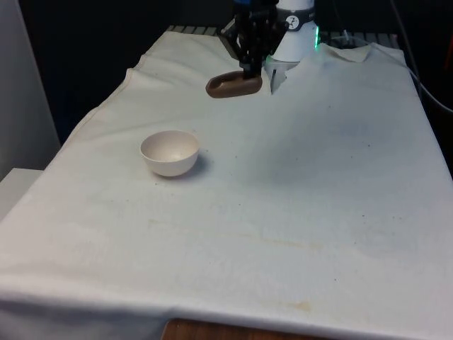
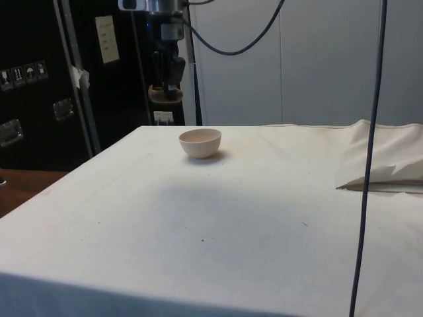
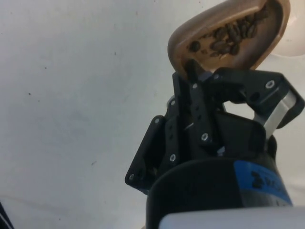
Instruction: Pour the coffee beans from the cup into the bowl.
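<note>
Front view, working from the near edge of the white-clothed worktop [image 1: 297,234] towards the far end. Nearest me the cloth is bare apart from some faint yellowish staining and a few dark specks. Further in, towards the front view's left, sits the small round off-white ceramic bowl [image 1: 169,152], upright. I see nothing inside it, so I judge no beans have gone in yet.

Beyond the bowl, held up off the cloth, is the brown wooden cup [image 1: 234,85]. It hangs lifted and about level, mouth facing up. It is well short of the bowl, not above it.

The black two-finger end effector [image 1: 253,71] is clamped on the cup's rim. The wrist view confirms this: one finger [image 3: 192,76] sits inside the rim, and the dark roasted coffee beans [image 3: 228,36] lie loose on the floor of the cup.

My reading of progress: grasp and lift done. Left to do: carry the cup over the bowl, tip until the beans run out. Though the cup is still about level, I would watch for early spill onto the cloth.

Writing: no brand or label on cup or bowl. In the side view the dark cabinets carry a pale sheet [image 2: 106,39] and small stickers [image 2: 24,74]; I cannot read either.
</note>
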